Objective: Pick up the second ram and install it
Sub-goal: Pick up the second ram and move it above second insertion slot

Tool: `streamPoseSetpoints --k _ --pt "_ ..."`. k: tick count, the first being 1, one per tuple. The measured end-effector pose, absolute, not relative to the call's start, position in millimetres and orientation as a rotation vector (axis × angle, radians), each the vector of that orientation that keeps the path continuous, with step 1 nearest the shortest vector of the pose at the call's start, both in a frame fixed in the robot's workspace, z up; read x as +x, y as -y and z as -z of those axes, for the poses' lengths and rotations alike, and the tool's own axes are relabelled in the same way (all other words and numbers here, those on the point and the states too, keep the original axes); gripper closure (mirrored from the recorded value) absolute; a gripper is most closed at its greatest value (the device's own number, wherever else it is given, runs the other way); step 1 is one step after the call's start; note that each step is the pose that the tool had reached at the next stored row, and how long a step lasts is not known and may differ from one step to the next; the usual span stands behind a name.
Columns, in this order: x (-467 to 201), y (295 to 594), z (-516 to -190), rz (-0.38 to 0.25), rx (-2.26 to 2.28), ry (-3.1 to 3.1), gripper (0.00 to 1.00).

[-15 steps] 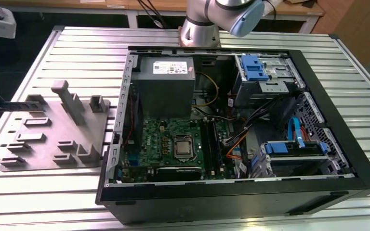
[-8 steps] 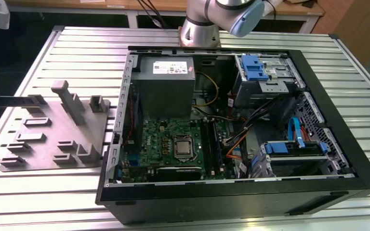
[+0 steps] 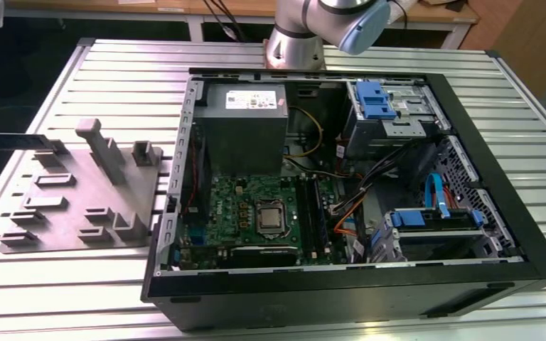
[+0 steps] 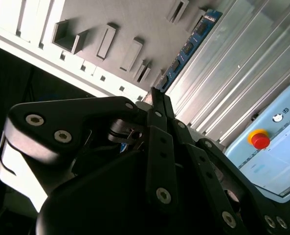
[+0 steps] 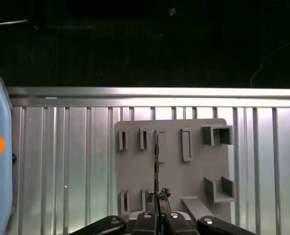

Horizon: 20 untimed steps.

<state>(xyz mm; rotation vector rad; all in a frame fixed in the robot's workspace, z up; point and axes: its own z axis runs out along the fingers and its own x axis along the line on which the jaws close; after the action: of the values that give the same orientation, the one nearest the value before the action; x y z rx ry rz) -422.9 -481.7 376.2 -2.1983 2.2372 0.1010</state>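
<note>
Pincer point(image 4: 156, 94): clenched on the middle of the thin dark-blue circuit-board stick with black chips point(image 4: 190, 45).
Stick's place: over the grey slotted plastic plate point(image 5: 196, 171) on the ribbed metal table point(image 5: 76, 161).
Long axis: level, crosswise to the pincer.

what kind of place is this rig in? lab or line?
Probably a robotics lab bench for PC assembly: an open black desktop computer case sits on a ribbed aluminium table beside a grey moulded fixture plate, and the claw grips a dark-blue RAM stick at that plate.
</note>
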Motion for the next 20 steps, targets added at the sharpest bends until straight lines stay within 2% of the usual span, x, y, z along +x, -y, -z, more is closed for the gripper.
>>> streamPoseSetpoints --k 20 --pt "-422.9 481.7 -412.5 -0.101 -2.187 -2.248 0.88"
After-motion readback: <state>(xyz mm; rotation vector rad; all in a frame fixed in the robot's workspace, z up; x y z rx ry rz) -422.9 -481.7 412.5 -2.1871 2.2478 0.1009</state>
